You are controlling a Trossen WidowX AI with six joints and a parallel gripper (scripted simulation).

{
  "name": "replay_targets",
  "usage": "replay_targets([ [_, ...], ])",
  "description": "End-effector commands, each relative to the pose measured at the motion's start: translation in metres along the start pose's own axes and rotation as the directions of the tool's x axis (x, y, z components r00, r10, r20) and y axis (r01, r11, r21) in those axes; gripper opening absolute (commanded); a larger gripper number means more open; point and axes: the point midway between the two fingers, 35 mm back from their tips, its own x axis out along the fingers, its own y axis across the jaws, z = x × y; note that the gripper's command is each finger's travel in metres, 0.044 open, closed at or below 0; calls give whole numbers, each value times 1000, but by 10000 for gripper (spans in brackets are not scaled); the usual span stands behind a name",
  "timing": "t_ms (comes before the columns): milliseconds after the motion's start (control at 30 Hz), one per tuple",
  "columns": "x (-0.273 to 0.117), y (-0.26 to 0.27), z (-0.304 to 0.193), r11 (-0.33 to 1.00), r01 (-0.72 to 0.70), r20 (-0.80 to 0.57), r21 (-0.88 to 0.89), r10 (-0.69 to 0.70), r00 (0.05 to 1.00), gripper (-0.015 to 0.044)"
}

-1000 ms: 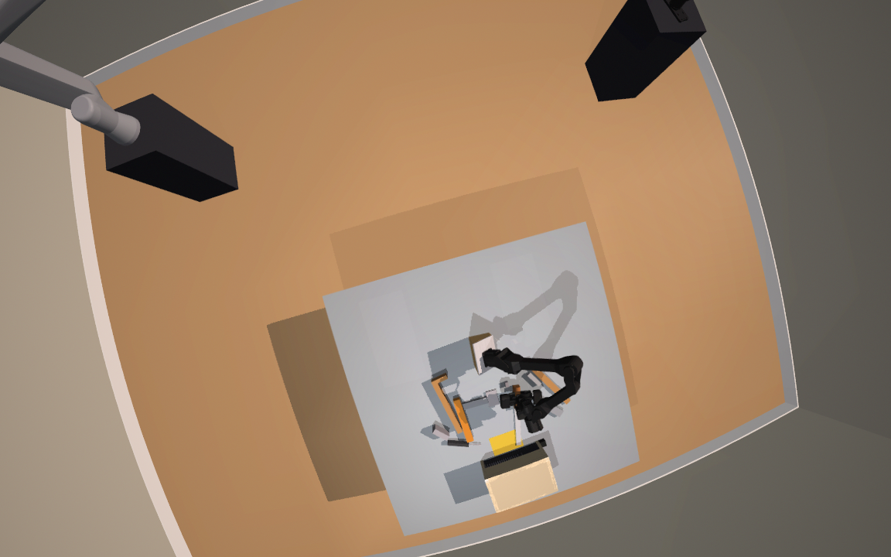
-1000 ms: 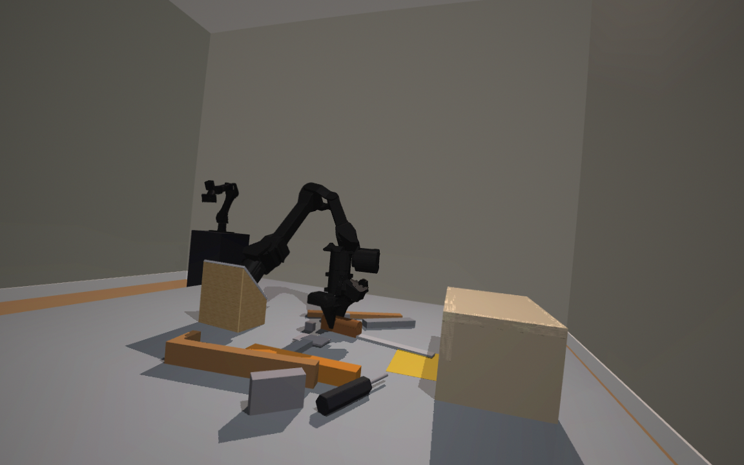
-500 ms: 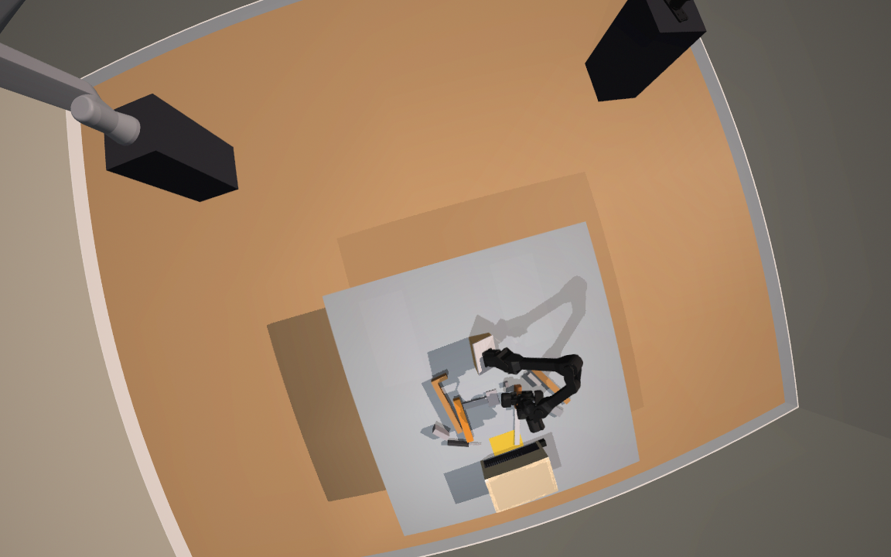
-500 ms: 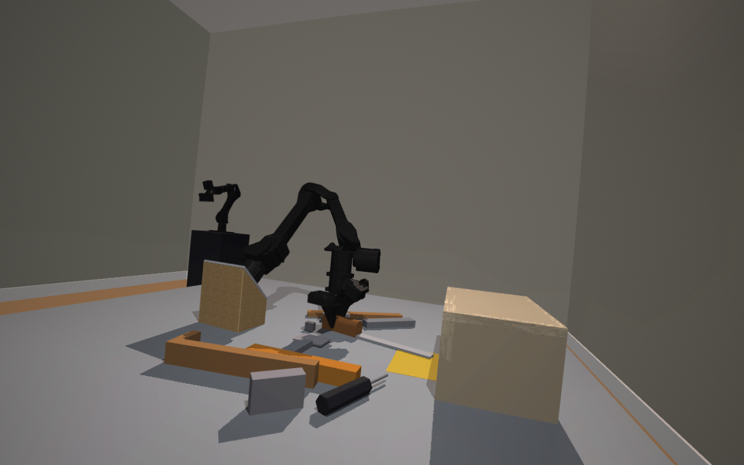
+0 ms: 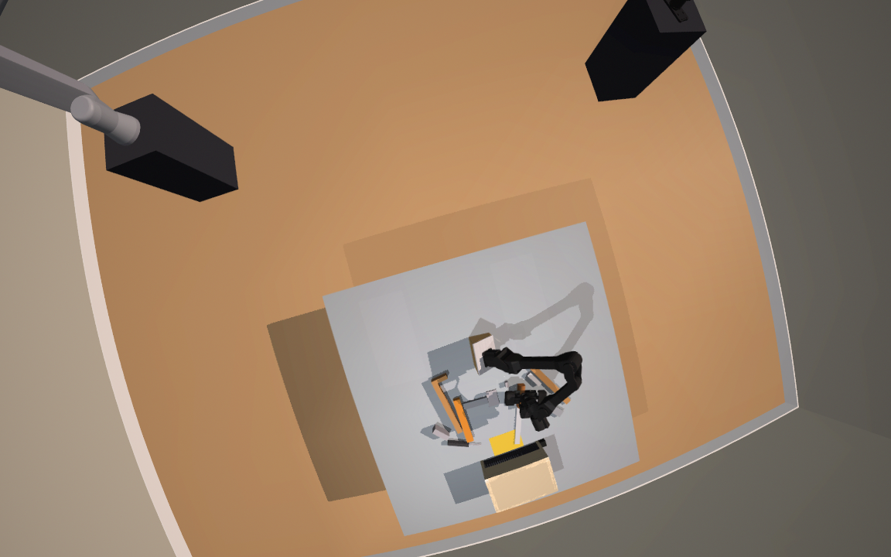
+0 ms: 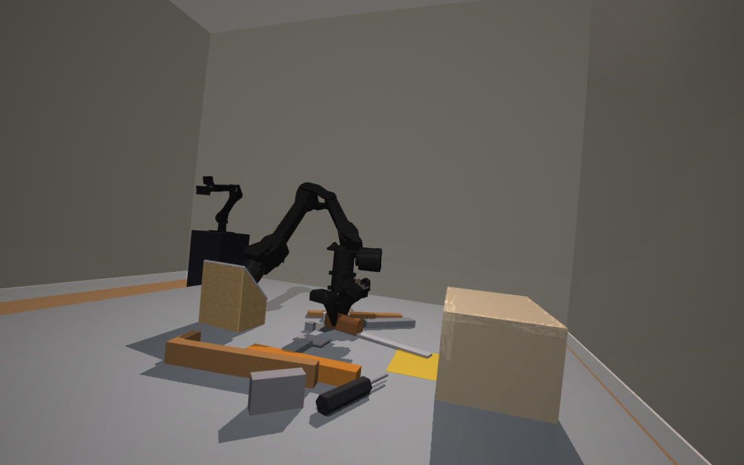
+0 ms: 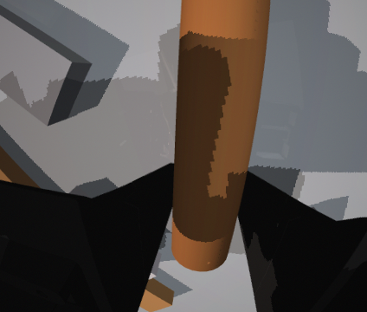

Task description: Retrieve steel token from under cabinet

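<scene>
My gripper (image 5: pixel 519 395) (image 6: pixel 335 321) (image 7: pixel 207 175) is shut on the round orange handle (image 6: pixel 349 324) (image 7: pixel 222 108) of a tool. Its long thin pale blade (image 5: pixel 517 428) (image 6: pixel 394 343) points toward the cabinet (image 5: pixel 522 486) (image 6: pixel 498 364). The blade's tip is over the right part of the yellow marked area (image 5: pixel 501 443) (image 6: pixel 409 364), outside the cabinet; I cannot tell whether it touches the table. The dark vent slots (image 5: pixel 504 458) face the marked area. No token shows in any view; the space under the cabinet is hidden.
Left of the gripper in the top view lie an L-shaped orange bar (image 5: pixel 444 404) (image 6: pixel 236 360), another orange bar (image 5: pixel 463 420) (image 6: pixel 340 374), a grey block (image 5: pixel 439 430) (image 6: pixel 276 391) and a black-handled tool (image 5: pixel 458 443) (image 6: pixel 344 395). A slant-topped box (image 5: pixel 482 353) (image 6: pixel 220 298) stands farther back.
</scene>
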Motion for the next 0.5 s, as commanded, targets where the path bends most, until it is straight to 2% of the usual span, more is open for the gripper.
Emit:
replay_targets([
  [0,-1,7,-1,1000,-2,2,1,2,1000,0],
  [433,-2,20,-5,1000,-3,1,12,3,1000,0],
  [467,-1,18,-5,1000,0,0,15,0,1000,26],
])
